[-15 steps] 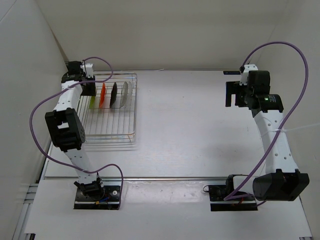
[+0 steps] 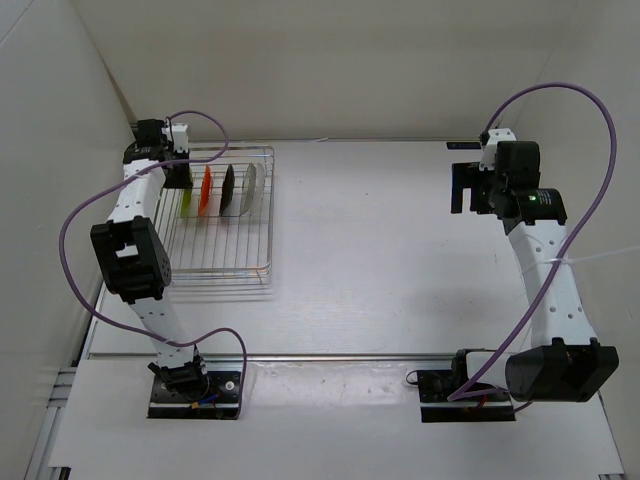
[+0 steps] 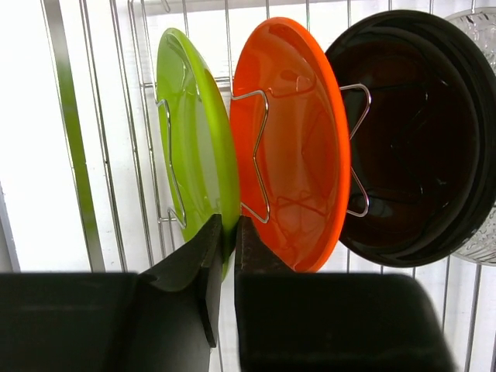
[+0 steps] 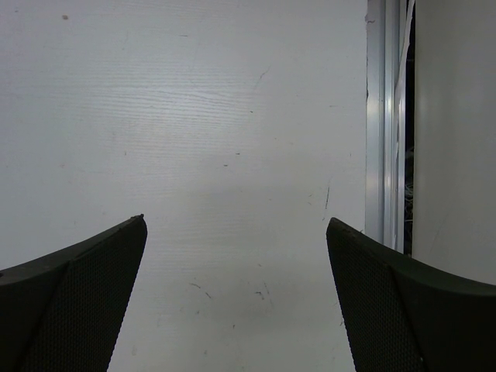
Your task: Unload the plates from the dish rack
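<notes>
Left pincer [image 3: 229, 236] is nipped almost shut on the lower rim of the lime green plate [image 3: 190, 132], upper left of frame in the dish rack [image 3: 74, 155]; I've a thin bite, so lifting crooked could snag the wire divider [image 3: 168, 155] or bump the orange plate [image 3: 298, 139]

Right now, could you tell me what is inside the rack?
In the rack, on edge: green plate, orange plate, black plate, clear plate. The left gripper pinches the green plate's rim. From the wrist, the black plate covers most of the clear plate.
</notes>
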